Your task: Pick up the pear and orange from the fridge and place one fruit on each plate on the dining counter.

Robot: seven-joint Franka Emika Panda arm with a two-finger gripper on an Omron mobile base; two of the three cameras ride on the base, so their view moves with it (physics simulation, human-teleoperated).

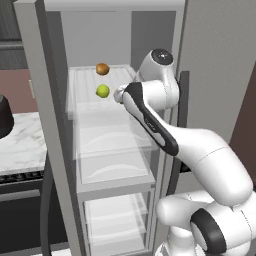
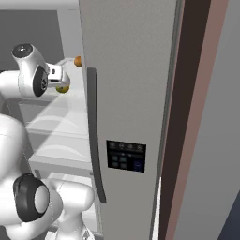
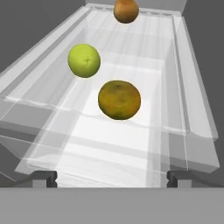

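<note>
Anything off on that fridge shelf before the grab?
Nothing stands out. The pear, orange and a browner fruit sit apart on the glass shelf, nothing spilled or cracked. The gripper is open, short of the orange.

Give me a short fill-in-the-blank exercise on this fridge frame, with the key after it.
1. The number of round fruits on the glass shelf is ___.
2. In the hand view, the fruit nearest the gripper is the ___.
3. The gripper's jaws are ___.
4. The pear is coloured yellow-___.

Missing words: three; orange; open; green
</note>
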